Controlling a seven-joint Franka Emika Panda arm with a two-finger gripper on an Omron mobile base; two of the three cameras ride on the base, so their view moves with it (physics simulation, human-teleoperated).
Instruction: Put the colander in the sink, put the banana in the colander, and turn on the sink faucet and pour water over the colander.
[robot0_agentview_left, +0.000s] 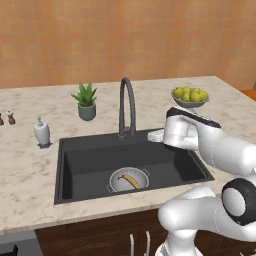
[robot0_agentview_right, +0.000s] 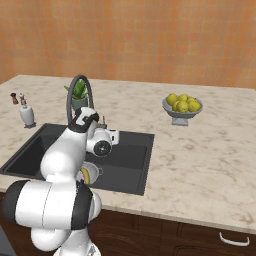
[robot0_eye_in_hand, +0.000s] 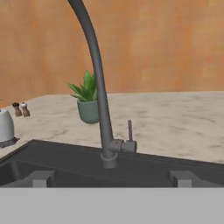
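In the left base view, the soap dispenser (robot0_agentview_left: 42, 133) stands at the sink's (robot0_agentview_left: 75, 165) 10 o'clock, the plant (robot0_agentview_left: 86, 101) at 11. The banana (robot0_agentview_left: 132, 181) lies in the colander (robot0_agentview_left: 128, 180) on the sink floor. The faucet (robot0_agentview_left: 126, 107) rises at 12. The gripper (robot0_eye_in_hand: 111, 178), fingers apart and empty, faces the faucet base. The fruit bowl (robot0_agentview_left: 189, 97) sits at 2.

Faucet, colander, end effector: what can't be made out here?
- Sink faucet: hand view's top edge cuts off the spout tip.
- Colander: right base view, mostly hidden behind the arm; banana partly too.
- End effector: left base view, fingers too blurred to separate.
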